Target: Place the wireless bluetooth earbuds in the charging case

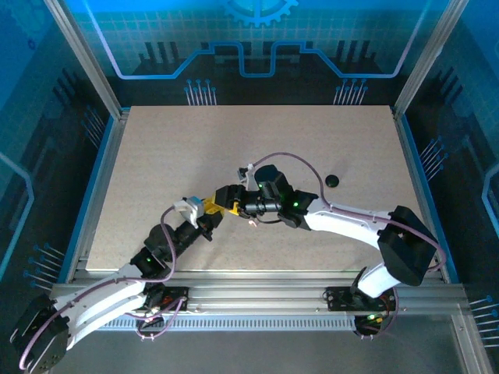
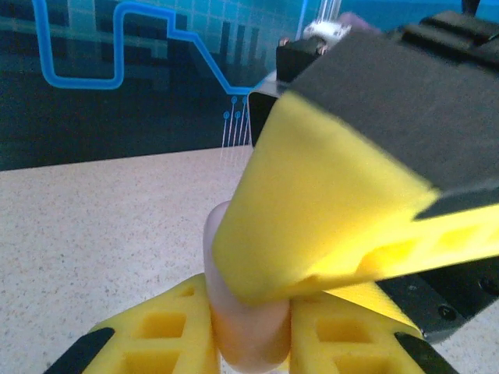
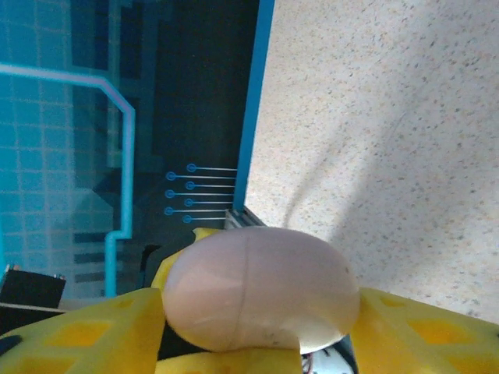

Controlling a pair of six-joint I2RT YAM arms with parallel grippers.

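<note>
Closest in, the left gripper (image 2: 249, 347) is clamped tight on the pink charging case (image 2: 248, 331). Its yellow fingers (image 2: 164, 335) press the case from both sides, so the pebble stands up between them. Just beyond, one yellow finger of the right gripper (image 1: 224, 200) lies slantwise across the top of the case.

From the right wrist, a thin seam runs round the case and its lid appears shut. That gripper's two fingers (image 3: 86, 327) flank the case, one on either side. Whether they press on it or merely stand against it I cannot tell.

Seen from above, both grippers meet over the middle of the table (image 1: 156, 156), with the case held between them. On the table just beside the right wrist lies a tiny pale speck (image 1: 251, 224), too small to tell whether it is an earbud. Farther out, toward the right, a small round black object (image 1: 333, 181) sits alone on the surface, close beside the right arm's cable.
</note>
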